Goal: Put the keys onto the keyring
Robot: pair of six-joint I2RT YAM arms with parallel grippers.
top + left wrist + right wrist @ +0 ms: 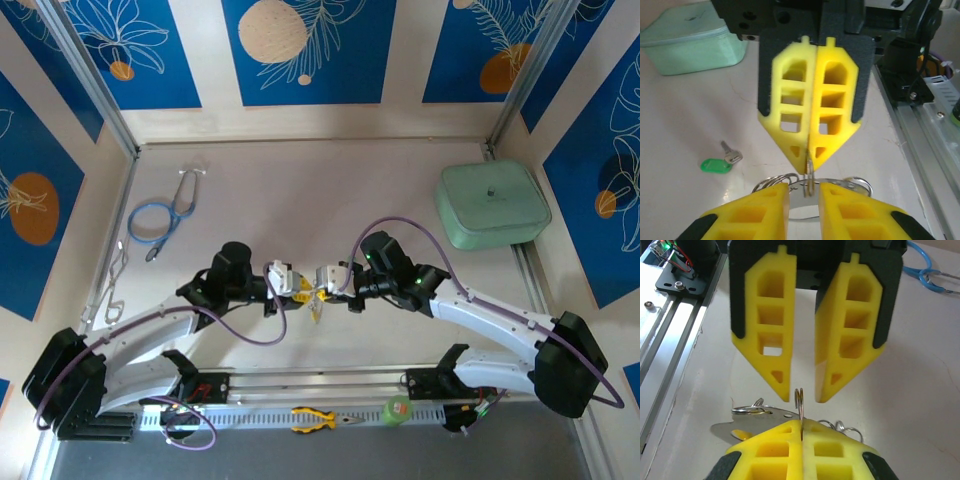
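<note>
As the right gripper [801, 424] clamps its yellow foam fingers on one thin upright ring of the keyring of small silver metal loops [800, 399], the left gripper [804, 187] faces it with fingers parted. The ring's top sits between those tips, and the left gripper grasps nothing. Beyond the keyring, the small silver key with the green plastic head [717, 165] lies flat on the pale table [300, 190], apart from it. Farther off sits a mint-green zipped case [492, 205].
</note>
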